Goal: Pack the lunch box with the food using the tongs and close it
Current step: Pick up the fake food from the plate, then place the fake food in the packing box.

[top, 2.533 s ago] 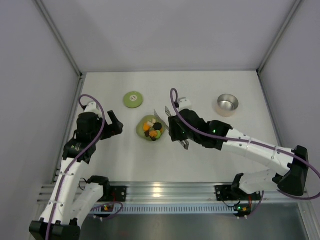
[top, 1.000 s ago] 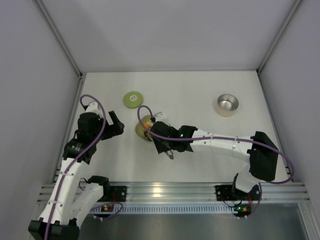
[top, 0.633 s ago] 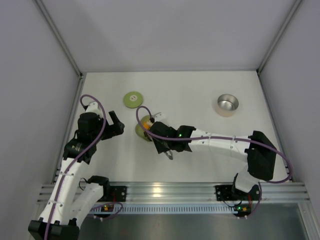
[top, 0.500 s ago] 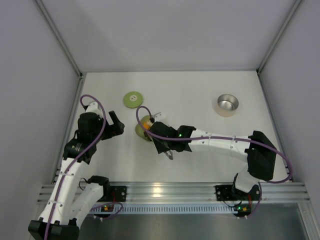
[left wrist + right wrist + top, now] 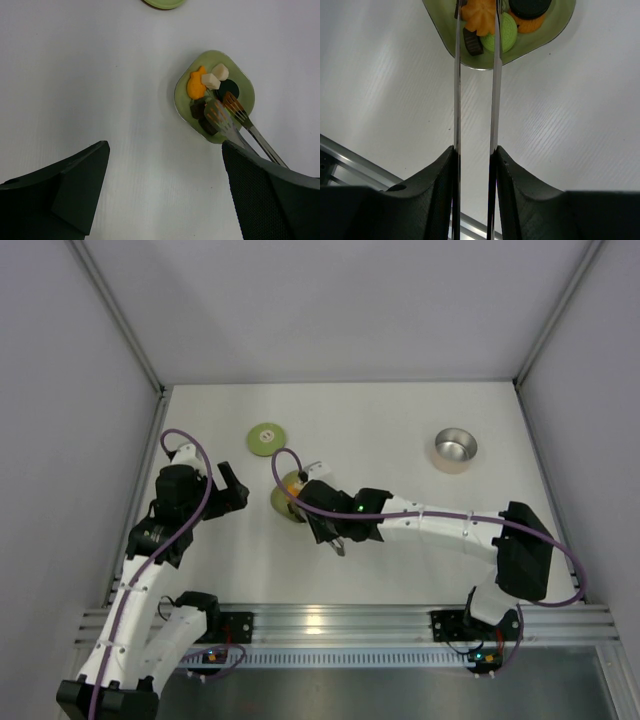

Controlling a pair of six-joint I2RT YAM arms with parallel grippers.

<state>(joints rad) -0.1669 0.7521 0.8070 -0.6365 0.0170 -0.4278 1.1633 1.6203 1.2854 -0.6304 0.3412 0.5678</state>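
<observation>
While right claw pinches tongs, tips point onto plate; left claw spread.

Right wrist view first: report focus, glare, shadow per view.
Right wrist: slim silvery metal tongs sharp, streaked with glare; right gripper dark, little detail. Left wrist: light green squarish plate crisp, faint shadow at its left; left gripper near-black. Top external: even light, glare spot on the aluminium rail.
</observation>
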